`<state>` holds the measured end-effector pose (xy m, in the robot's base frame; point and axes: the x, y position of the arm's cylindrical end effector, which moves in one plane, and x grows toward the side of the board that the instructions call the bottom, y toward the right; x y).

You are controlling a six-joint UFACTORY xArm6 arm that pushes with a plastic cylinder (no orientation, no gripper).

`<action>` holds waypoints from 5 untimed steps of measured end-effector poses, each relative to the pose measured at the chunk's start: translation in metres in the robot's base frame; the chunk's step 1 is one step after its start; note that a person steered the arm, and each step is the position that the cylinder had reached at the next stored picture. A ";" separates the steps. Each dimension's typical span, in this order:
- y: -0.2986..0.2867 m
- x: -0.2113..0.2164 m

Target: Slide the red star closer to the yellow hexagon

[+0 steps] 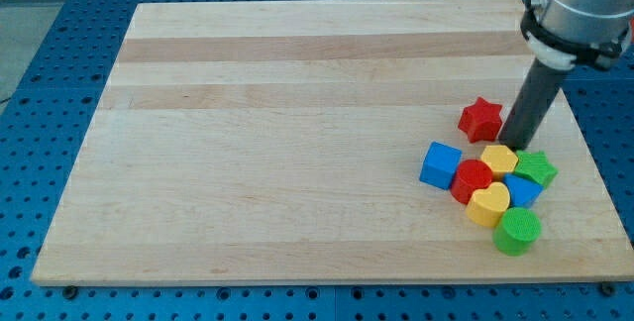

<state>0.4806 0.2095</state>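
The red star (480, 119) lies on the wooden board at the view's right, just above and left of the yellow hexagon (499, 159). A small gap of bare wood separates the two. My tip (514, 144) is at the end of the dark rod, right of the red star and just above the yellow hexagon's upper right edge. It sits close to both blocks; I cannot tell if it touches either.
The yellow hexagon is part of a tight cluster: a blue cube (441, 164), a red cylinder (472, 179), a yellow heart (487, 205), a blue block (522, 191), a green star (536, 169) and a green cylinder (517, 231). The board's right edge (594, 162) is near.
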 end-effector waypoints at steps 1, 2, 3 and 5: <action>0.004 -0.010; 0.019 -0.081; 0.026 -0.135; -0.036 -0.092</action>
<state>0.3884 0.1738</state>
